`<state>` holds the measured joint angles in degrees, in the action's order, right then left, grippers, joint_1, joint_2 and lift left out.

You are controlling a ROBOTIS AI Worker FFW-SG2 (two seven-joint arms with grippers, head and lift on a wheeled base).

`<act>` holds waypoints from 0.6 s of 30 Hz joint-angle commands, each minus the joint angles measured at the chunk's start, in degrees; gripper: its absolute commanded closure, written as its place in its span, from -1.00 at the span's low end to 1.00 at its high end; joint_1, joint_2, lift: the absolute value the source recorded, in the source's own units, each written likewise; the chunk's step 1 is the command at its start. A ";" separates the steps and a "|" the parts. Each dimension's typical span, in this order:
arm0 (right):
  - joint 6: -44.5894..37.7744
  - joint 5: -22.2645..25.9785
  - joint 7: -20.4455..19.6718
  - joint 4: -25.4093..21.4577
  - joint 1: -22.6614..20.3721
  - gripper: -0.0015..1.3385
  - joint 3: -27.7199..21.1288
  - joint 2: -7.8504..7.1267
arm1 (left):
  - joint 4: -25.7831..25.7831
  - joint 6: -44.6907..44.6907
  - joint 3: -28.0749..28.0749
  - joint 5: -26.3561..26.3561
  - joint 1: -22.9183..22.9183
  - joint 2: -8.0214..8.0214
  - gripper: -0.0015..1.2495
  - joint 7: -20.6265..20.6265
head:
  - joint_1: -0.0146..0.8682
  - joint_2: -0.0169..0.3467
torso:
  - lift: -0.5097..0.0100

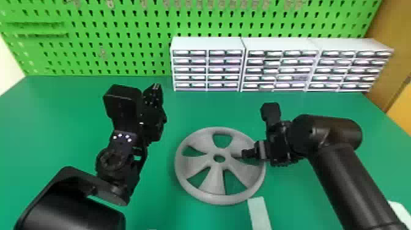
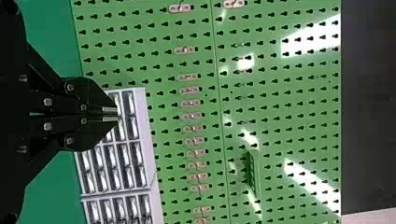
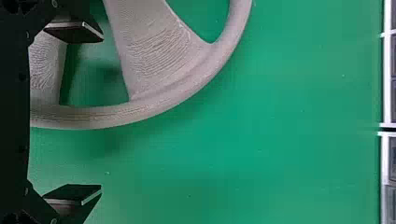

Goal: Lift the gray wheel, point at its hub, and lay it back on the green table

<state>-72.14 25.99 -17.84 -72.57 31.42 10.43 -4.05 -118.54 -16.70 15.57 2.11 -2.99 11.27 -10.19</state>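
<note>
Green table under gray wheel; right hand wide astride rim; left hand closed

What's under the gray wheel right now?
Through openings in the gray wheel, the green table shows. Anything beneath its spokes and rim is covered; the right gripper hides part of one opening.

Open passage between wheel and drawers

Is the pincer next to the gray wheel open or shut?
Open: the right pincer has its two fingers wide apart, one over the gray wheel, the other out past its rim.
</note>
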 commanded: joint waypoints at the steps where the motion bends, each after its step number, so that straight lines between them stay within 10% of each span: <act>1: 2.01 -1.03 0.00 -3.90 -2.15 -0.76 -1.20 -0.08 | -0.03 0.00 0.07 0.00 -0.08 -0.02 0.97 0.00 | 0.60 -0.65 | 0.60; 18: 18.35 -2.88 1.23 -19.63 -10.85 -0.76 -5.07 -2.10 | -0.03 0.00 -0.11 -0.09 -0.52 -0.10 0.97 -0.09 | 0.60 -0.65 | 0.60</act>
<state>-58.48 23.11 -16.72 -89.53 22.52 5.52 -5.40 -118.54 -16.70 15.49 2.06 -3.36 11.16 -10.20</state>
